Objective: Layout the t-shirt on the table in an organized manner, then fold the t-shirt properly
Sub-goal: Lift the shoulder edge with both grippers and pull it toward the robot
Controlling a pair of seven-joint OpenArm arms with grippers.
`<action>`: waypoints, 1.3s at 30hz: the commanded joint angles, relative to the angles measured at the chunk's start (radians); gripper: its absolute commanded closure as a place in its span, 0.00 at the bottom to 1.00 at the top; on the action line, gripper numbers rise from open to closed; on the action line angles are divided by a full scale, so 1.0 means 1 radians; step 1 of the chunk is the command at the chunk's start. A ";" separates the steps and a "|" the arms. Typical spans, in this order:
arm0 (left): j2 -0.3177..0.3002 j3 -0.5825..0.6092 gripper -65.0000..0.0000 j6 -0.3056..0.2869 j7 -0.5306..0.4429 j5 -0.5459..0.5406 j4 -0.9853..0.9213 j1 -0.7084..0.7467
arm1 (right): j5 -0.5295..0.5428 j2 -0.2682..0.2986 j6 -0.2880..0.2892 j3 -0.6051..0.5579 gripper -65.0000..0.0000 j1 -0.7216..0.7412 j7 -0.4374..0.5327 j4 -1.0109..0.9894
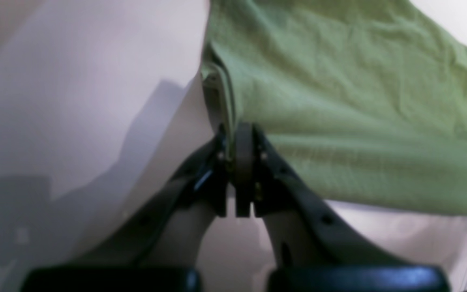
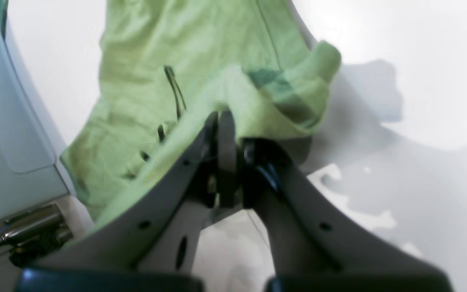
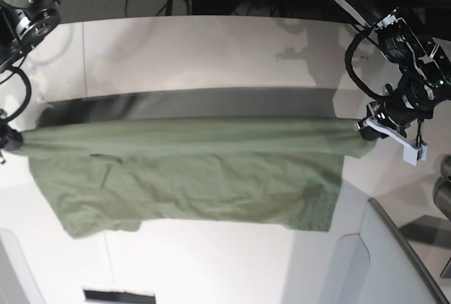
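Two end effectors hold one plain olive-green cotton t-shirt (image 3: 190, 177) stretched between them above the large white smooth tabletop (image 3: 211, 43). In the base view, at the left edge, the right end effector (image 3: 8, 140) is mostly cut off by the frame; the right wrist view shows its jaws pressed together on a bunched fold of the fabric (image 2: 221, 121). At the right of the base view, the left end effector (image 3: 368, 128) is likewise clamped on the cloth, and its wrist view shows the narrow jaws pinching a hemmed edge (image 1: 233, 134).

The garment's upper edge runs taut and nearly straight from one grip to the other. Below that line the fabric spreads toward the near side in a wrinkled sheet, its lower edge uneven. A dark shadow band lies on the tabletop just beyond the taut edge. Bare tabletop extends beyond the shadow to the far edge and also on the near side of the cloth. A grey angled panel (image 3: 380, 262) occupies the lower right corner.
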 commanded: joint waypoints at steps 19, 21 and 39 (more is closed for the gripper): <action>-0.019 -0.062 1.00 0.000 -0.102 0.004 0.017 0.239 | 0.005 -0.013 0.004 0.011 0.99 -0.193 0.040 0.020; -0.019 -0.062 1.00 -0.002 -0.104 0.004 0.017 0.259 | 0.005 -0.025 0.004 0.011 0.99 -0.217 0.062 0.020; -0.018 0.064 1.00 0.001 -0.230 0.007 0.015 0.400 | 0.005 -0.043 0.007 0.011 1.00 -0.348 0.128 0.021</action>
